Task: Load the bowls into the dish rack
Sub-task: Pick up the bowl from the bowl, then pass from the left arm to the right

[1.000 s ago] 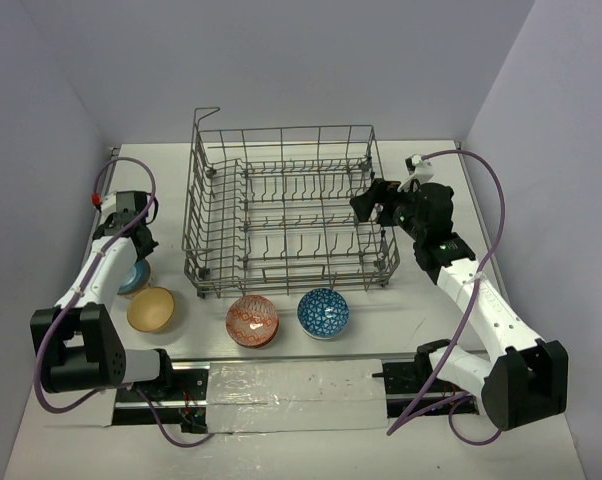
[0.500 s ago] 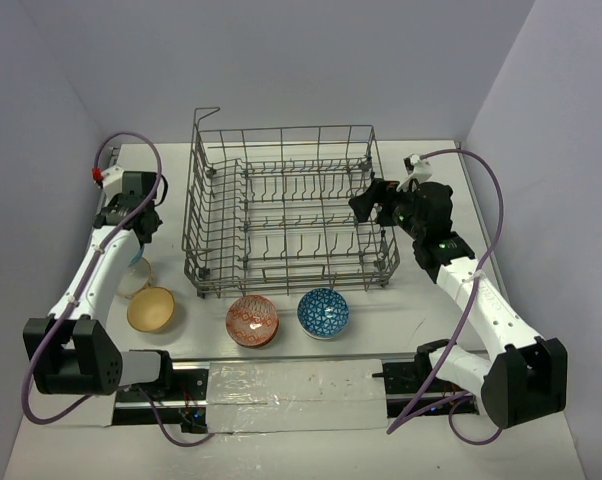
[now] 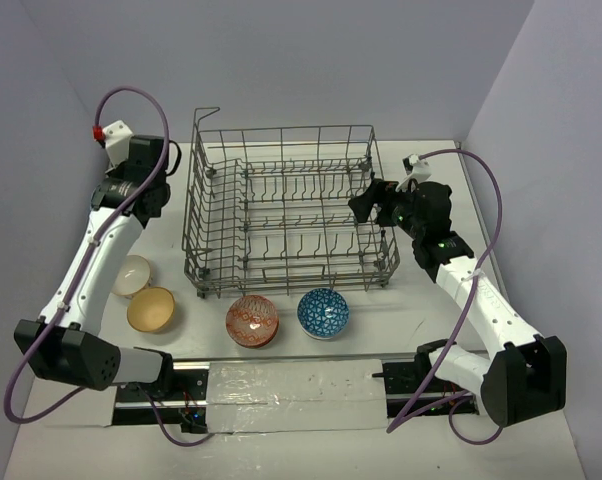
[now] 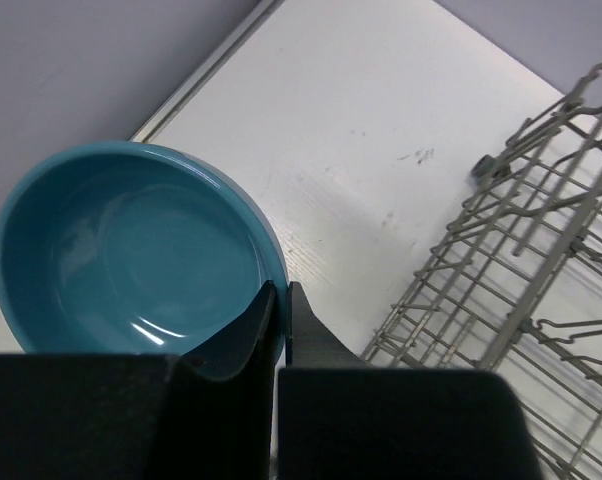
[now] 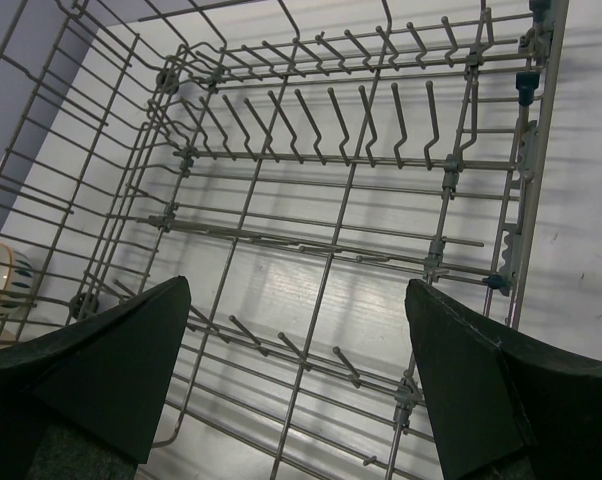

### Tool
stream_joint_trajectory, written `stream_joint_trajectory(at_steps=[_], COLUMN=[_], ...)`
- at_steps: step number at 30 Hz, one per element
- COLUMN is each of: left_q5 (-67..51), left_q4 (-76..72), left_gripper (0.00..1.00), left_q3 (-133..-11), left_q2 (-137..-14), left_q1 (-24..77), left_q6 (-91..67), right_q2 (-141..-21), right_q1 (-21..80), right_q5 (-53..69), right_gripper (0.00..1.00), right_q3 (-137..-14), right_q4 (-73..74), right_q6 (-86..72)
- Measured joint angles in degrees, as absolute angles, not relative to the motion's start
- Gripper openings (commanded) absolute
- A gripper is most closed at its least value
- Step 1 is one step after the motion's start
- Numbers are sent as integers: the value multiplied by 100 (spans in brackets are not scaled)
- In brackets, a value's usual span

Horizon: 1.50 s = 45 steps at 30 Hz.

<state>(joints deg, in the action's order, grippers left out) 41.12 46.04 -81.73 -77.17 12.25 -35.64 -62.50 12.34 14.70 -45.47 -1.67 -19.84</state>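
Grey metal wire dish rack (image 3: pixel 281 215): large rectangular basket with rows of thin upright tines and a raised handle at the far left corner, standing mid-table.
Glossy teal bowl (image 4: pixel 131 250): round, smooth and shallow, held up beside the rack's left side.
Black left gripper (image 4: pixel 281 300): fingers pressed together on the teal bowl's rim, one inside and one outside.
Black right gripper (image 3: pixel 369 205): wedge-shaped fingers spread wide with nothing between them, at the rack's right end.
Matte white table (image 3: pixel 421 160): cream bowl (image 3: pixel 133 275) and tan bowl (image 3: pixel 151 309) just beside each other, left of the rack; red patterned bowl (image 3: pixel 252 320) and blue patterned bowl (image 3: pixel 323 313) side by side before it.
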Motion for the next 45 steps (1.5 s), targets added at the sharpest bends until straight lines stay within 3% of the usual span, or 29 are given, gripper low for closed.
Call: stream_joint_trajectory(at_steps=[20, 35, 45], left_q5=[4803, 3732, 2692], left_q4=[5144, 3992, 2773], left_gripper=[0, 0, 0], left_q3=[-11139, -10833, -9765], left_q2=[-9054, -9297, -9365], left_q1=[3457, 3946, 3946], left_q6=[-3380, -2980, -2954], right_q2=[-6281, -6401, -6401], right_q1=[1234, 1234, 1234], right_q5=[1568, 1568, 1570], right_gripper=[94, 94, 94], right_q3=[-4554, -4593, -4598], right_q4=[-167, -167, -167], right_q6=[-1984, -1981, -1981])
